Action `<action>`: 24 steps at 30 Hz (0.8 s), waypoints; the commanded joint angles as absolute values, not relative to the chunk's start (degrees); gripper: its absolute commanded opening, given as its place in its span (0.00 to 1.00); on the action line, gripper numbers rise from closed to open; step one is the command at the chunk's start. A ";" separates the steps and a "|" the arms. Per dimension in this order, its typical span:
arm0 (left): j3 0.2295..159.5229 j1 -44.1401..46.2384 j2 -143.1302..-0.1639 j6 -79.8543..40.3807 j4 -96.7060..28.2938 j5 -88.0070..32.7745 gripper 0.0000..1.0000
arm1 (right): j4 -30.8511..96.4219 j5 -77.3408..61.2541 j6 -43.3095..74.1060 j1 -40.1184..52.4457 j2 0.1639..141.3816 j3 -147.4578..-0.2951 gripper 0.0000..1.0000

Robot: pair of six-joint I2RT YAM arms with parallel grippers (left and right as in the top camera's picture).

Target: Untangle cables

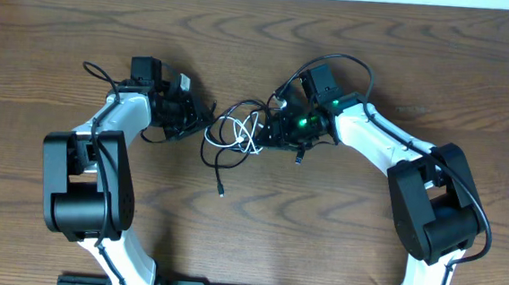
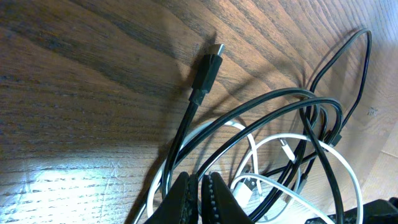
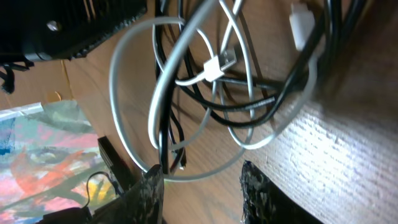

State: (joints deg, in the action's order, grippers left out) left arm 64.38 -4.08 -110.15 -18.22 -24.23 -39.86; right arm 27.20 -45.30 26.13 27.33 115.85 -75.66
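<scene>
On the wooden counter, the cables are lying in one loose tangle, black loops crossing a white cable, and I am meeting that tangle from both sides. My left end effector is sitting at the tangle's left edge with its jaws closed. In the left wrist view my left fingers are resting together, and black and white strands are running right up to their tips, though I cannot tell whether any strand is being pinched between them. Just beyond those tips, a black cable is stretching out of the tangle and ending in a small plug that is lying on bare wood. My right end effector is sitting at the tangle's right edge with its jaws standing apart. In the right wrist view a pale loop of cable is crossing the gap between my right fingers unclamped, and a black strand is running down to one of them. A white plug with a metal end is lying in the middle of the tangle, over black loops. On the tangle's near side, one loose black end is trailing out alone across the wood.
</scene>
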 commanded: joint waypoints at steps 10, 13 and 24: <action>64.03 -4.16 -109.51 -18.55 -24.56 -39.16 0.10 | 25.98 -36.99 25.69 28.99 115.72 -76.12 0.27; 64.03 -4.16 -109.51 -18.55 -24.56 -39.16 0.10 | 25.96 -33.56 25.69 29.34 115.72 -76.12 0.25; 64.03 -4.16 -109.49 -18.55 -24.56 -39.16 0.10 | 26.76 -33.65 25.65 28.84 115.72 -76.12 0.33</action>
